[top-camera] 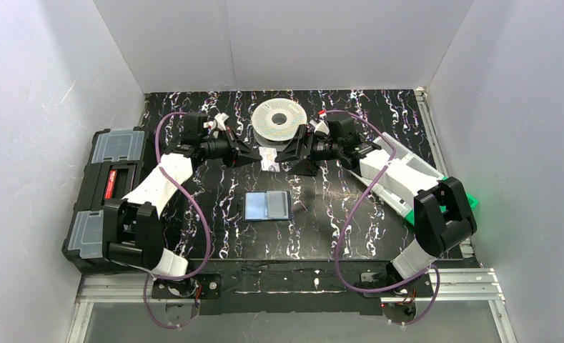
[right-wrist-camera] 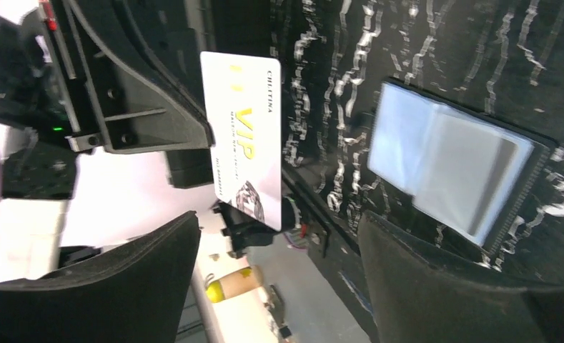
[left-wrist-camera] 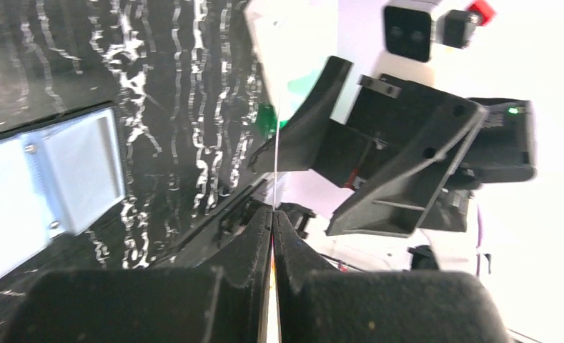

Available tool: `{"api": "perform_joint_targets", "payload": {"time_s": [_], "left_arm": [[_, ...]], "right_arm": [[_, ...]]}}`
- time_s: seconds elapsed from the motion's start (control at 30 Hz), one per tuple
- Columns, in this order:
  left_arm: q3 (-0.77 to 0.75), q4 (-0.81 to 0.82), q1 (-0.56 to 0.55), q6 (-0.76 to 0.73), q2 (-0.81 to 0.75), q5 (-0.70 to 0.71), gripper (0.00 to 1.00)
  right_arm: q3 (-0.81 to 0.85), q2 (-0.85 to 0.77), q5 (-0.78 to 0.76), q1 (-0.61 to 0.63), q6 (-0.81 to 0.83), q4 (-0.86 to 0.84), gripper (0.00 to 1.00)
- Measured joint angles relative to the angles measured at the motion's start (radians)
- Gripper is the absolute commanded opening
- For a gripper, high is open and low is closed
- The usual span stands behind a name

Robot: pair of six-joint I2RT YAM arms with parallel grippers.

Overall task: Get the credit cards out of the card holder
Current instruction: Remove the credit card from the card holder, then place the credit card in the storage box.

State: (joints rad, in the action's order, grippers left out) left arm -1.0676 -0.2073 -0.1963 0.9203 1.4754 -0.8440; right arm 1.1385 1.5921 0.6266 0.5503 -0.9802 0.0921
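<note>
The card holder (top-camera: pixel 268 206) lies open on the black marbled table, bluish-grey inside up; it also shows in the left wrist view (left-wrist-camera: pixel 50 186) and the right wrist view (right-wrist-camera: pixel 450 164). My left gripper (top-camera: pixel 254 153) is shut on a pale card (top-camera: pixel 269 158) and holds it above the table behind the holder. The card shows edge-on in the left wrist view (left-wrist-camera: pixel 273 157), between the closed jaws of the left gripper (left-wrist-camera: pixel 272 214). In the right wrist view the card (right-wrist-camera: pixel 243 136) reads "VIP". My right gripper (top-camera: pixel 287 153) is open and empty, facing the card from the right (right-wrist-camera: pixel 279 236). No orange-tan card shows.
A big black toolbox (top-camera: pixel 107 193) stands at the table's left edge. A white filament spool (top-camera: pixel 279 119) lies behind the grippers. A green object (top-camera: pixel 472 204) sits by the right arm. White walls close in three sides.
</note>
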Motion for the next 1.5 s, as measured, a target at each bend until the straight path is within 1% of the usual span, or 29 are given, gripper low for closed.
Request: {"api": "perform_joint_targets", "payload": {"time_s": [0.07,0.13,0.27,0.4,0.5,0.53,0.67,0.8,0.83,0.87,0.9,0.97,1.03,1.1,1.13,1.17,1.33,1.5], "left_arm": [[0.007,0.073,0.001,0.062,0.000,-0.030,0.00],[0.014,0.128,0.001,0.112,0.000,-0.051,0.00],[0.015,0.194,0.001,0.167,0.000,-0.080,0.00],[0.024,0.230,0.001,0.192,0.000,-0.101,0.00],[0.039,0.238,0.001,0.200,0.000,-0.115,0.00],[0.043,0.239,0.002,0.201,0.000,-0.119,0.00],[0.052,0.239,0.002,0.202,0.000,-0.134,0.00],[0.053,0.245,0.003,0.198,0.000,-0.146,0.00],[0.053,0.244,0.003,0.196,0.001,-0.148,0.03],[0.053,0.241,0.003,0.190,0.001,-0.149,0.17],[0.053,0.235,0.003,0.182,0.001,-0.150,0.38],[0.051,0.208,0.003,0.151,0.002,-0.151,0.61],[0.039,0.150,0.003,0.109,0.005,-0.147,0.79],[0.015,0.078,0.002,0.054,0.008,-0.132,0.92],[-0.003,0.034,0.000,0.023,0.008,-0.116,0.97],[-0.021,-0.009,-0.002,-0.012,0.008,-0.099,0.98],[-0.108,-0.204,-0.027,-0.178,0.009,0.032,0.98],[-0.136,-0.336,-0.103,-0.305,0.028,0.188,0.98]], "right_arm": [[-0.026,0.000,0.033,-0.010,-0.063,-0.090,0.81],[-0.043,0.000,0.056,-0.013,-0.112,-0.157,0.71],[-0.070,0.000,0.098,-0.014,-0.221,-0.305,0.55],[-0.071,0.016,0.127,-0.014,-0.290,-0.404,0.45],[-0.073,0.030,0.138,-0.014,-0.323,-0.440,0.38],[-0.073,0.032,0.140,-0.014,-0.328,-0.444,0.34],[-0.073,0.037,0.146,-0.014,-0.344,-0.461,0.01],[-0.073,0.038,0.153,-0.014,-0.343,-0.449,0.01],[-0.073,0.038,0.153,-0.014,-0.338,-0.443,0.01],[-0.073,0.038,0.154,-0.014,-0.330,-0.436,0.01],[-0.073,0.038,0.154,-0.014,-0.322,-0.428,0.01],[-0.072,0.037,0.150,-0.014,-0.296,-0.399,0.01],[-0.071,0.035,0.135,-0.014,-0.258,-0.339,0.01],[-0.068,0.024,0.102,-0.014,-0.202,-0.242,0.01],[-0.067,0.011,0.080,-0.014,-0.170,-0.184,0.01],[-0.067,-0.002,0.062,-0.016,-0.142,-0.135,0.01],[-0.067,-0.155,-0.085,-0.023,-0.001,0.136,0.01],[-0.073,-0.333,-0.272,-0.047,0.085,0.362,0.01]]}}
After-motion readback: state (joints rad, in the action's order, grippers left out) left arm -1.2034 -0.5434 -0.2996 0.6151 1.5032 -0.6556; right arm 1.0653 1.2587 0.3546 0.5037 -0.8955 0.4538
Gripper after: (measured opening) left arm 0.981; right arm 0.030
